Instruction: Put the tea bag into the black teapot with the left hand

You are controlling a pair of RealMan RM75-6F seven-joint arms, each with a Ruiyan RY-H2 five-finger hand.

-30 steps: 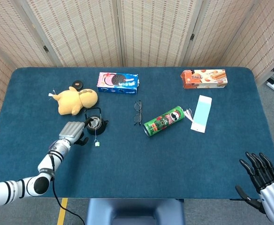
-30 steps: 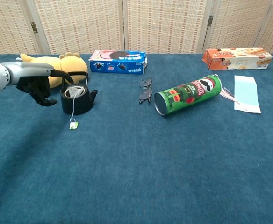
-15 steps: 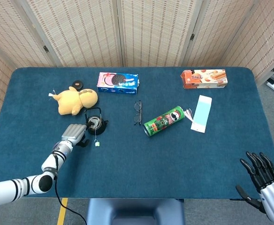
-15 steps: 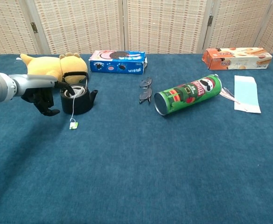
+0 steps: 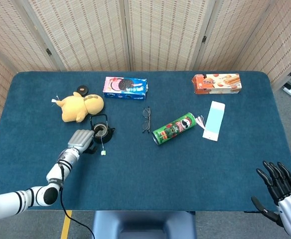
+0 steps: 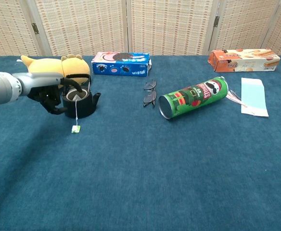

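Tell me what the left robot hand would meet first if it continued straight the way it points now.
Probably the black teapot: the left robot hand sits just beside it, fingers toward its side. Whether they already touch is unclear.

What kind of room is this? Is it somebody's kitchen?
Probably not a kitchen. It looks like a robot test room: a table covered in blue cloth, woven folding screens behind it, and a mixed set of things laid out, such as a plush toy, a chips can and a black teapot.

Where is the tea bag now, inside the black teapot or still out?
Apparently in: something pale sits in the black teapot, and a string runs over its rim to the tag lying on the table.
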